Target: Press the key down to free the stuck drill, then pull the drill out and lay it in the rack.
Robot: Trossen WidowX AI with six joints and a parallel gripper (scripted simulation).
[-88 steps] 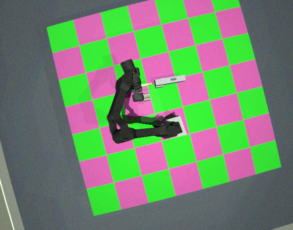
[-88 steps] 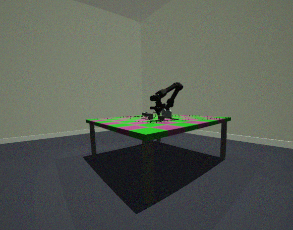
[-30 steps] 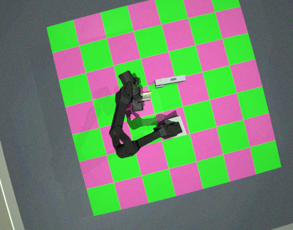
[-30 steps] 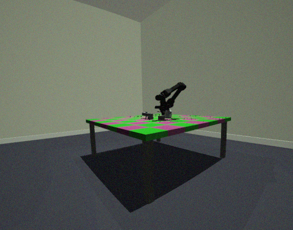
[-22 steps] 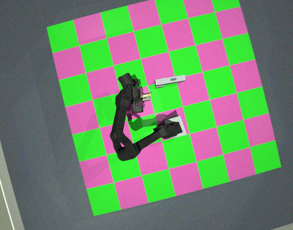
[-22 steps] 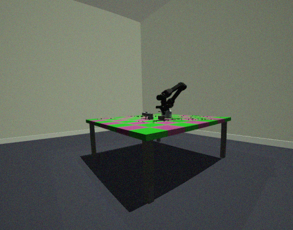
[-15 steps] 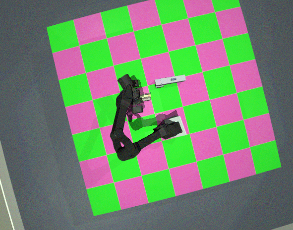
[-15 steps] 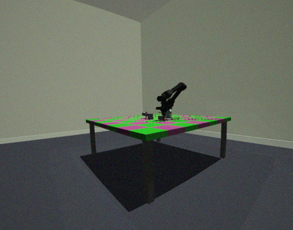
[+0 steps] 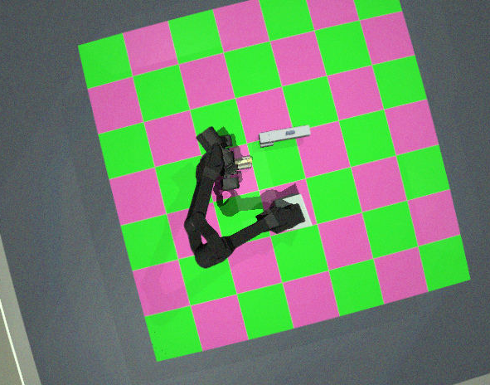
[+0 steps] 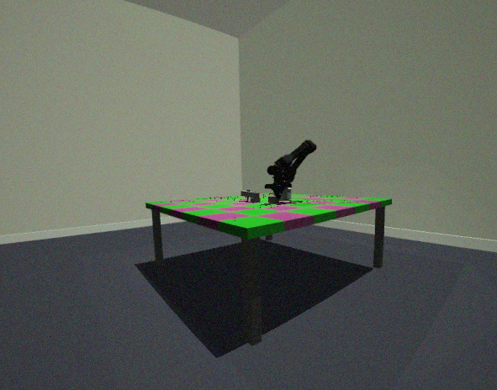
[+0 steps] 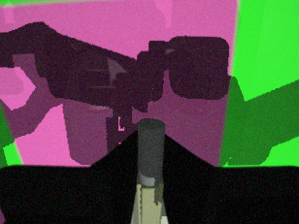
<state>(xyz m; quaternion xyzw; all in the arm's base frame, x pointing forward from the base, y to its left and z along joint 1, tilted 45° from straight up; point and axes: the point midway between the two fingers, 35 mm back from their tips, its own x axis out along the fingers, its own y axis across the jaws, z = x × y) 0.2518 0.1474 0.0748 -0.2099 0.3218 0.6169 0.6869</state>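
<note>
The top view looked steeply down from overhead, far enough back to include the complete outline of the black jointed robot arm (image 9: 201, 195) (image 10: 293, 161), most of the green-and-pink checkered square tabletop (image 9: 295, 257) (image 10: 249, 232) (image 11: 194, 14) and surrounding floor. The exterior view stood well apart, slightly above tabletop level, facing one corner and the meeting walls behind. The wrist view looked down past the black jaws (image 9: 234, 163) at close range, covering only a few squares. Top and exterior views shared the arm and tabletop; top and wrist views shared the jaws and nearby squares.
</note>
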